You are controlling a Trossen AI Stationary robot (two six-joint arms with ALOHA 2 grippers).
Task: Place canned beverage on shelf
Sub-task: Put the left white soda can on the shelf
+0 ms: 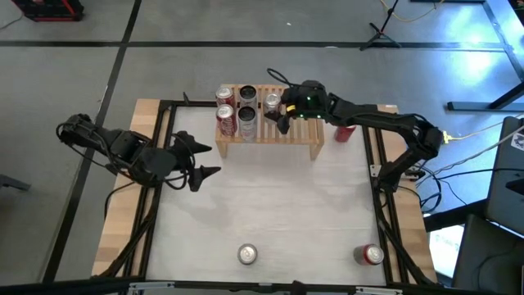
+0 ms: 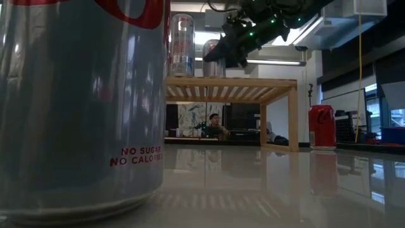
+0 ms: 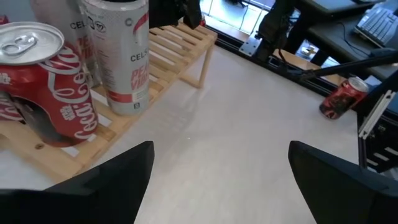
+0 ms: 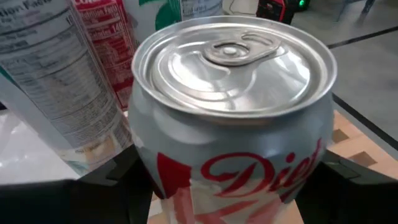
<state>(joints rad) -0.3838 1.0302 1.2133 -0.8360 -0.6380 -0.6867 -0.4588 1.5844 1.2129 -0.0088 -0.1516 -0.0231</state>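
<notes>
Right against my right wrist camera stands the silver diet cola can [image 4: 233, 106], top closed and tab flat, red script on its side. My right gripper [image 1: 280, 112] holds this can between its fingers on the slatted top of the shelf [image 1: 286, 135], next to four other cans [image 1: 236, 108] on the left half. Most of the shelf's right half is bare wood up to its edge. One red can [image 1: 345, 131] stands on the table just beside the shelf. My left gripper [image 1: 205, 157] waits wide open over bare table.
</notes>
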